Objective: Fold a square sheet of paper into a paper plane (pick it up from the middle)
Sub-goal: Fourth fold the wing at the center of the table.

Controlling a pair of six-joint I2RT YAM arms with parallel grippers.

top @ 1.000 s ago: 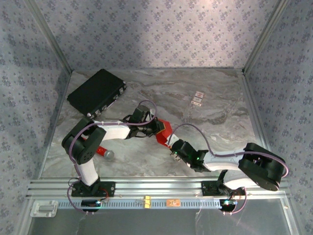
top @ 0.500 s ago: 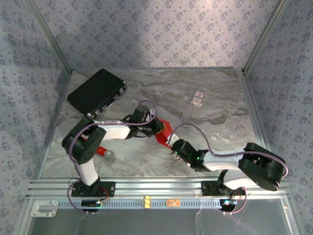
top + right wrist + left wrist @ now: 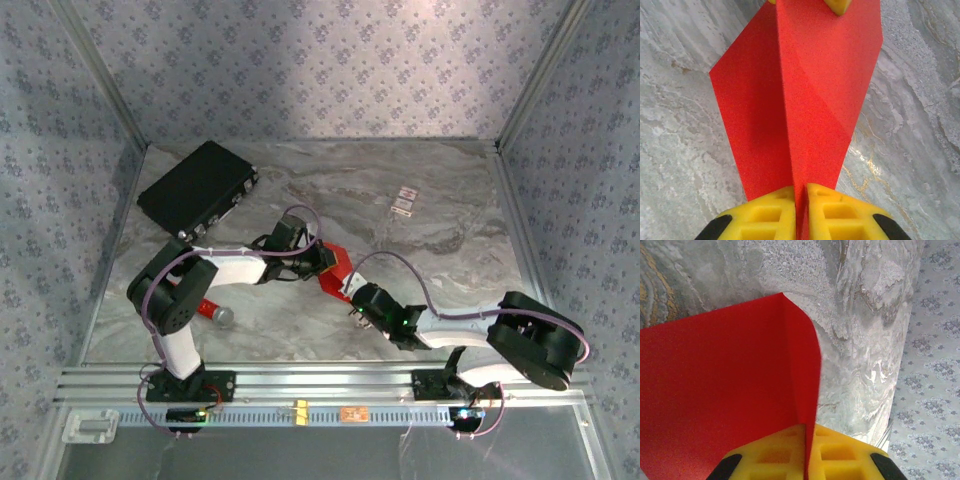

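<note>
Spanning both jaws, square sheet of paper [image 3: 810, 100] clamped between each.

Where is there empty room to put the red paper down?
The back middle, between the black case and the two small tags, is bare. So is the right side beyond them. Crowded: near middle, where the left gripper and right gripper pinch the red paper.

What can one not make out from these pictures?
- Top view: the red paper is mostly covered by the left gripper and right gripper; its folds are unreadable.
- Left wrist view: the paper's left part is cut off by the frame edge.
- Top view: two small cards are too small to read.
- Top view: the red cylinder is partly behind the left arm.
</note>
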